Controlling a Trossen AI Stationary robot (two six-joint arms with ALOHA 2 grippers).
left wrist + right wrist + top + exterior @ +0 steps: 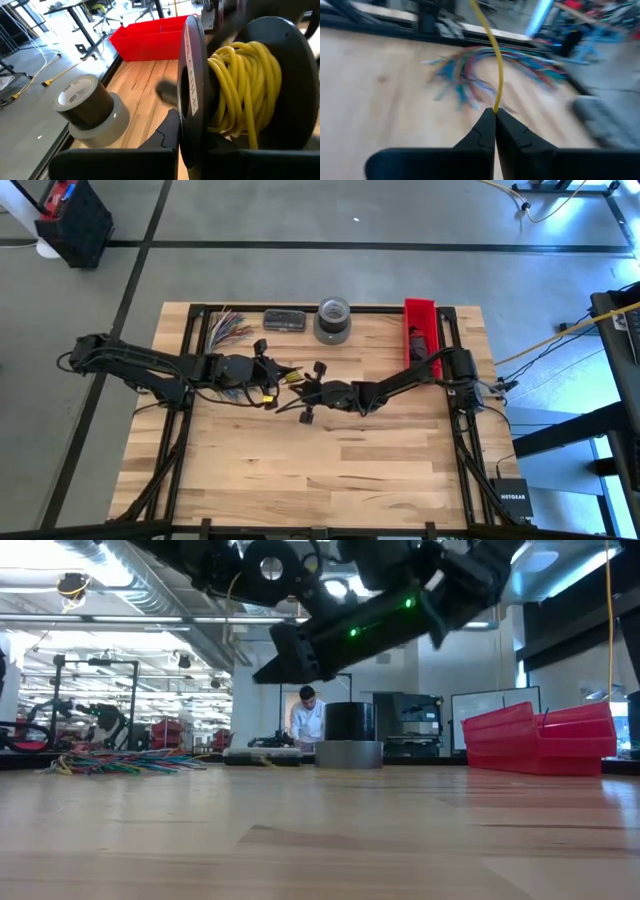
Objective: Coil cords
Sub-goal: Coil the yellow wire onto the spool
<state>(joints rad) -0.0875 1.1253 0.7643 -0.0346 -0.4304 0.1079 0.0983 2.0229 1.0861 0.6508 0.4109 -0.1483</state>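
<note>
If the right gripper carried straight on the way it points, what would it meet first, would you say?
Probably the black spool wound with yellow cord held at the left gripper. The right gripper, shut on that thin yellow cord, points that way; the multicoloured wire bundle lies farther on.

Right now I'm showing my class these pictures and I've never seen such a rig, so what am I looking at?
Two dark robot arms work over a wooden table. One camera looks straight down, one sits at table height, and one rides on each wrist.

The left gripper holds a black spool wound with yellow cord. The right gripper is shut on the cord's free end; both are raised mid-table.

Along the far edge lie a bundle of thin multicoloured wires, a flat dark box, a stack of tape rolls and a red bin. A person stands in the room behind.
</note>
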